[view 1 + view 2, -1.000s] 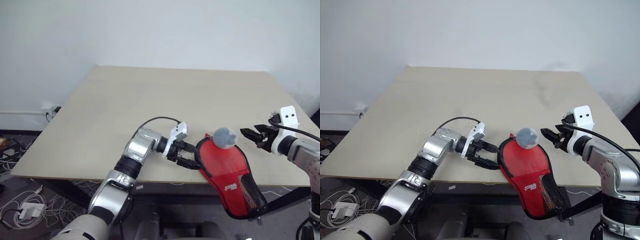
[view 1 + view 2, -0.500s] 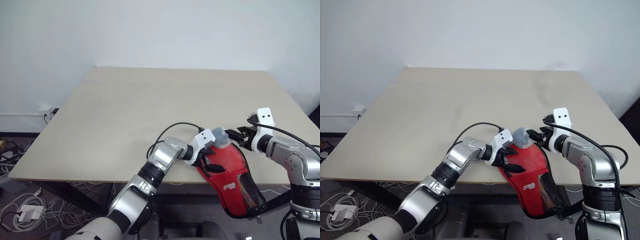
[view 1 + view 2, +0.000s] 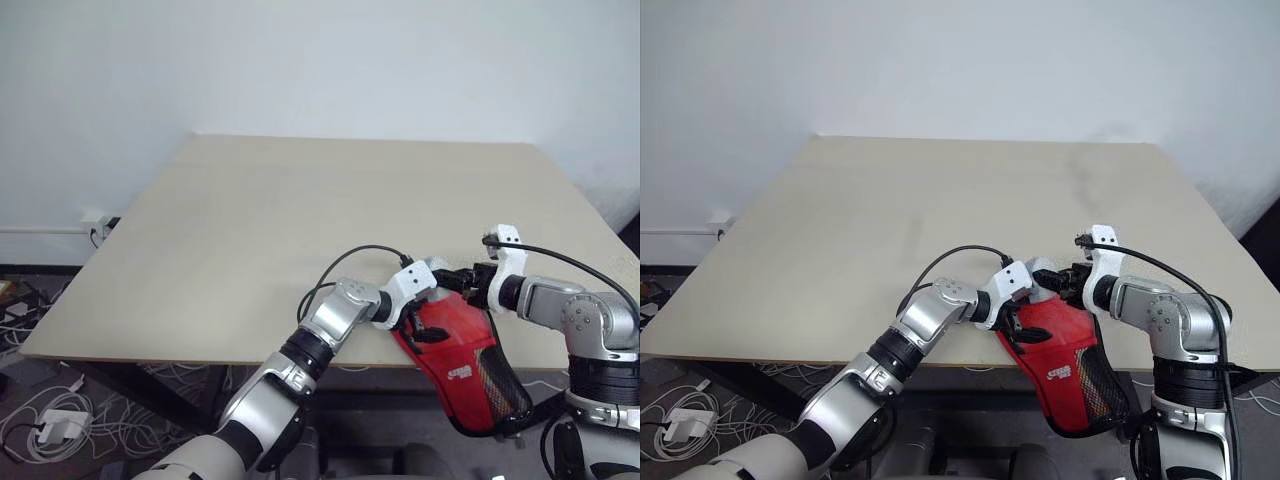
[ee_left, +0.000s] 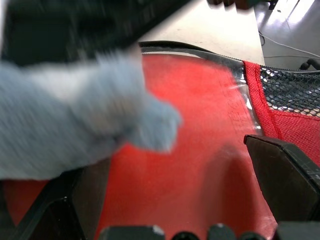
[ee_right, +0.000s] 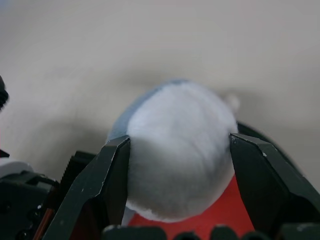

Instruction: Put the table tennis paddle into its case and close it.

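Both arms have come closer together since one second ago, and they now meet over the case point(image 3: 460, 350) at the near edge of the bench point(image 3: 300, 220). Its wide red part lies on the bench, while the narrow end with the black mesh pocket point(image 3: 495, 385) hangs over the edge toward the floor. A grey fluffy ball point(image 5: 177, 150) sits at the far end of the case. The right gripper point(image 5: 177, 150) has its jaws on both sides of this ball, with the fingers point(image 5: 107, 175) against it. The left gripper point(image 4: 165, 200) hovers just over the red fabric with its jaws wide open, holding nothing. I cannot see the table tennis paddle itself. On the floor at the left lie white cables point(image 3: 50, 415).
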